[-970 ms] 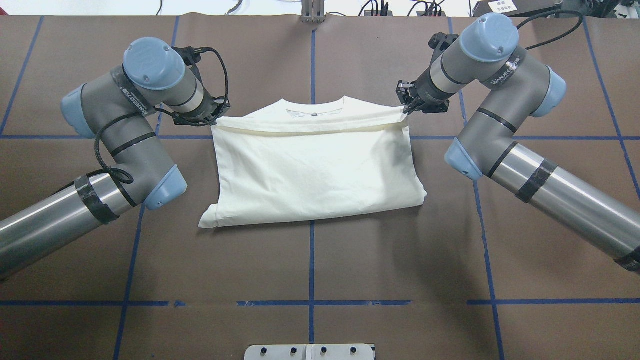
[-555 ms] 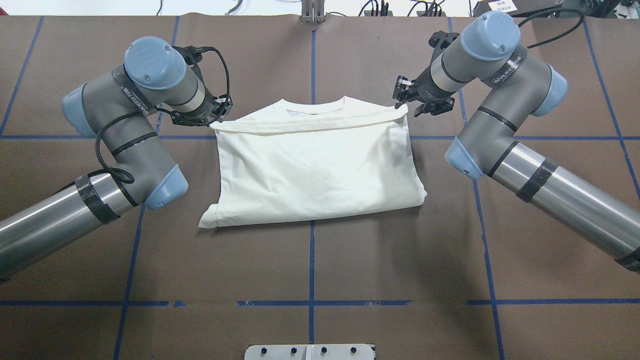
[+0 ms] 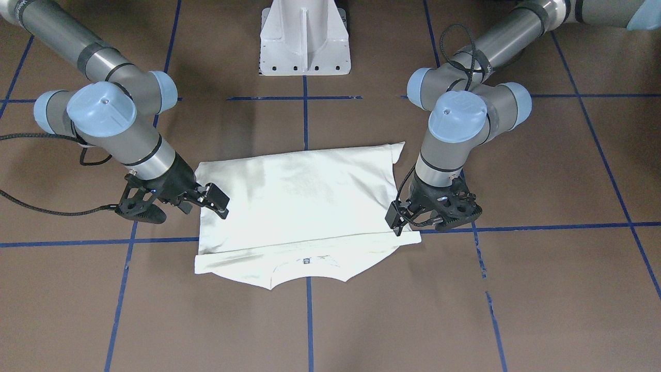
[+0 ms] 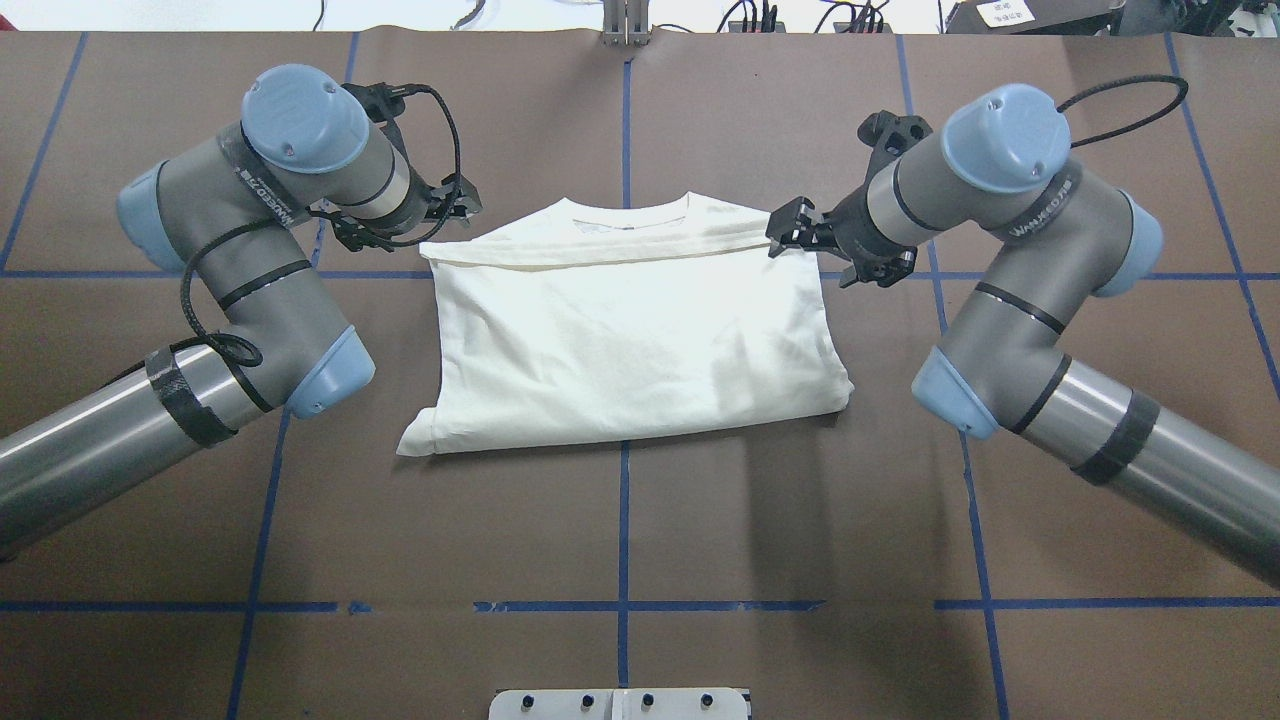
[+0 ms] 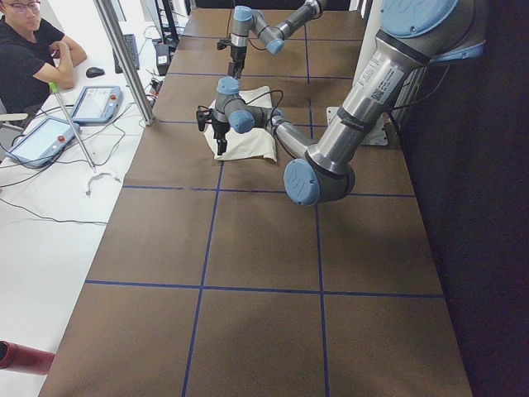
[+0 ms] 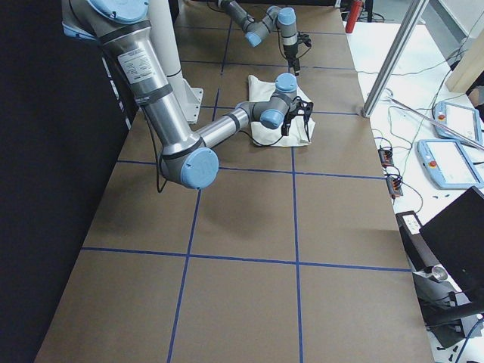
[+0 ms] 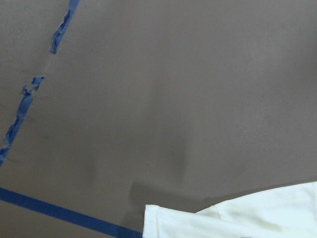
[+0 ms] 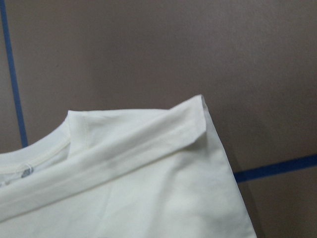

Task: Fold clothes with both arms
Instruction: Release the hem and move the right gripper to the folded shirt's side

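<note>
Right gripper (image 4: 792, 232) — over the folded T-shirt's (image 4: 620, 340) corner, not gripping.

Seen from overhead, the brown surface (image 4: 620, 520) lies bare in the lower middle of the frame, below the shirt. The folded shirt (image 4: 630, 340) fills the middle and is the only low obstacle. My left gripper (image 4: 455, 205) hangs just off its upper left corner, my right gripper (image 4: 792, 232) at its upper right corner. My left arm (image 4: 250, 300) and right arm (image 4: 1010, 330) crowd the lanes either side. Bare surface runs between the grippers, above the collar. A white base plate (image 4: 620, 703) sits at bottom centre.
</note>
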Motion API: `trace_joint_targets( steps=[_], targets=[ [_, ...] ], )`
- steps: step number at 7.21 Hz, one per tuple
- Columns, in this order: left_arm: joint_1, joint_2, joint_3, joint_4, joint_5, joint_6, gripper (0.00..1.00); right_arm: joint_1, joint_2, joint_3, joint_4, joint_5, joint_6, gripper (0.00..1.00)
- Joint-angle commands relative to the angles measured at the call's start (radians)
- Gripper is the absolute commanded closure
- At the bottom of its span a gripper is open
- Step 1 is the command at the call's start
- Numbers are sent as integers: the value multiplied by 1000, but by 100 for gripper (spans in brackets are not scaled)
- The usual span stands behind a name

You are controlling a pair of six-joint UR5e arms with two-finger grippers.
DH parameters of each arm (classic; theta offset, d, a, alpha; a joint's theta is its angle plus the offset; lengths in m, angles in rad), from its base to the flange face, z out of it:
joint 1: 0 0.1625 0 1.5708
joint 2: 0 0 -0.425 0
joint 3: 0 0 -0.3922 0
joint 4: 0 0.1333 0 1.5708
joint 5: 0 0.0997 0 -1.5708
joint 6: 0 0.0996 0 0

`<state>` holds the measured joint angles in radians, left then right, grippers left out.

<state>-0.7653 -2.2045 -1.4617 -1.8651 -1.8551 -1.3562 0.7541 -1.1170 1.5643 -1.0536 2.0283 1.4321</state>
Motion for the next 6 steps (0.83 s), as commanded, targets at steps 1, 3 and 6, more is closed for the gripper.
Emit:
trace_joint_targets(
  steps=[1,3,6],
  targets=[
    [0,5,-23,1,-1,0,0,-85,-88,56,-2,-77,7,0],
    [0,6,-23,-2,-3,0,0,-124,-147,92,-3,-80,10,0],
    [0,8,-28,1,-1,0,0,-139,-162,112,-3,-69,10,30]
  ],
)
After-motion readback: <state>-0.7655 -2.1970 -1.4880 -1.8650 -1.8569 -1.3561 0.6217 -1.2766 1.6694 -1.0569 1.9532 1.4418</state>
